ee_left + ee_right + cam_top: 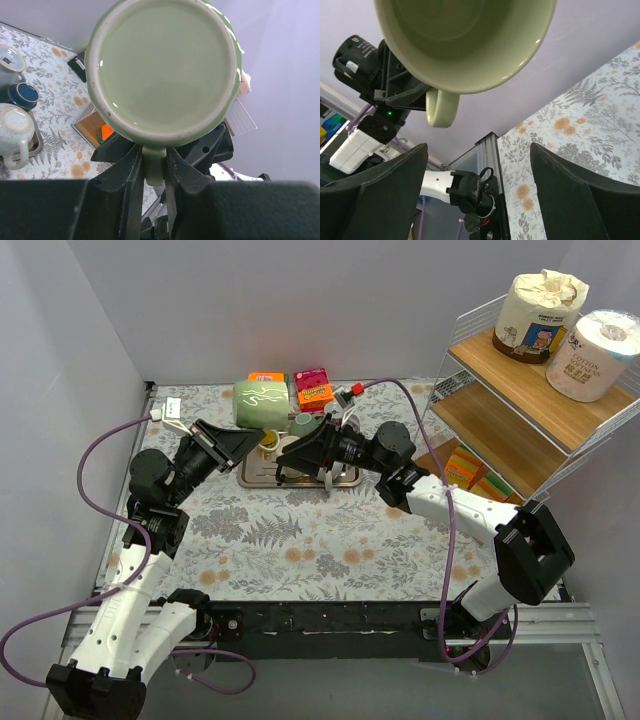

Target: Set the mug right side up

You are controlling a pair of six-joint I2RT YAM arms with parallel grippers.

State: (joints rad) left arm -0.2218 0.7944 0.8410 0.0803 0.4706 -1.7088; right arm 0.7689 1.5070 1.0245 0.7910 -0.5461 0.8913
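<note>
**Mug held by its handle, mouth facing the right arm**

We see the green mug (262, 402) off the table (300, 540), over its far side, just beyond the metal tray (256, 480). The left gripper (154, 161) has it. In the left wrist view the two fingers are pressed onto the mug's handle (154, 167), one on each side, and the glazed base fills the view above them. So the base points back along the left arm.

The right wrist view shows the other end. We look straight into the open bowl of the mug, with the handle hanging below the rim and the left gripper dark behind it. The right gripper (479, 150) has its fingers spread wide and grips nothing. The mug sits high in its view, beyond the fingers.

We judge that the mug's long axis runs roughly level, from the left wrist towards the right gripper, so it lies on its side in the air. The mouth has a quarter turn to go before it faces up. The left arm holds the mug and could roll it upright. The right arm faces the rim and could take it instead. The thin handle grip may slip as the mug's weight swings round.
</note>
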